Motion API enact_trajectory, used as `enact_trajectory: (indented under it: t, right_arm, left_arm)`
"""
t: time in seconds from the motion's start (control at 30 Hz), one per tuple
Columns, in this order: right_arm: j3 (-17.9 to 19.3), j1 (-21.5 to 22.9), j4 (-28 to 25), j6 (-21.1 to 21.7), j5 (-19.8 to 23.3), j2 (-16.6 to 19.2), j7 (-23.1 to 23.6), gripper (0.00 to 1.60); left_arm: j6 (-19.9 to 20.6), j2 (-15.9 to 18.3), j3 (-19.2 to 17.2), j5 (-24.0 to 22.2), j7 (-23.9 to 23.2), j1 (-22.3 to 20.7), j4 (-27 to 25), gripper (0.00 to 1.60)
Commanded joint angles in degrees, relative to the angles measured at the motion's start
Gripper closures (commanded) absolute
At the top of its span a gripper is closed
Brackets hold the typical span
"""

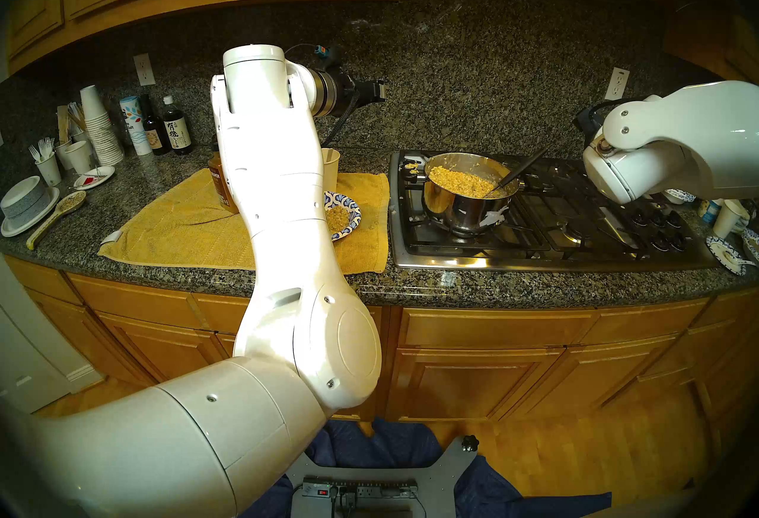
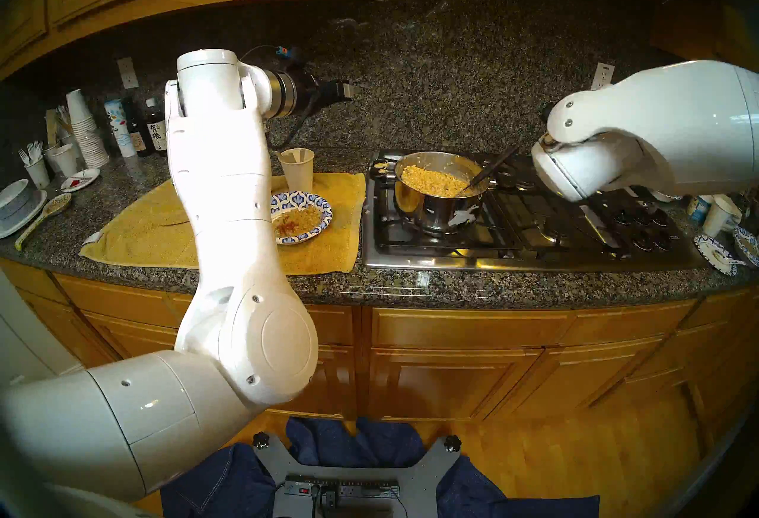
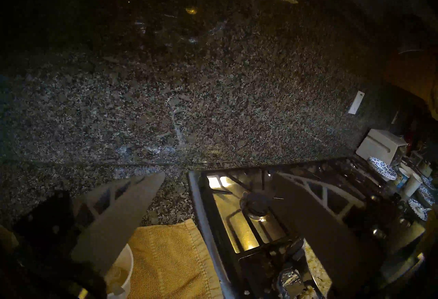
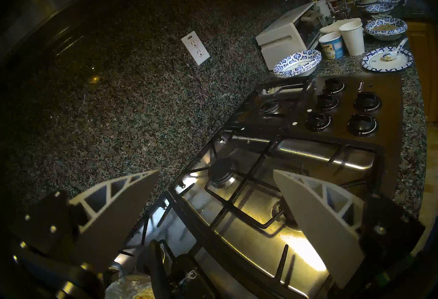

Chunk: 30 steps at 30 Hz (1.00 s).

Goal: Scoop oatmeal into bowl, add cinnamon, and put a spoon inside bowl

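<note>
Left wrist view: the left gripper (image 3: 218, 180) is spread wide and empty above the towel (image 3: 170, 260) and stove (image 3: 237, 225). The right gripper (image 4: 216, 175) is spread too, holding nothing, over the burners. The bowl (image 2: 324, 213) sits on the towel holding oatmeal (image 2: 306, 217) dusted reddish; more fills the pot (image 2: 435, 209).

head pair overhead, wrists sharing stove (image 3: 237, 227)
</note>
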Motion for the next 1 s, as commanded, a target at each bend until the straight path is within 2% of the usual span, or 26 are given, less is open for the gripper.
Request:
enact_trajectory:
  t: [0.0,0.57,0.97]
  right_arm:
    - [0.8,1.6,0.9,0.0,-0.5,-0.2,0.3,0.0]
    - [0.9,1.8,1.1,0.0,-0.3,-0.5,0.4,0.0]
    - [0.8,1.7,1.2,0.0,-0.1,-0.7,0.4,0.0]
  left_arm:
    - [-0.1,0.1,-0.6,-2.3,-4.8,0.6,-3.7,0.0]
    - [-0.1,0.5,-4.2,-6.2,-5.3,5.0,-9.4,0.0]
    - [-0.1,1.0,-5.0,-8.9,-5.0,7.5,-13.6,0.0]
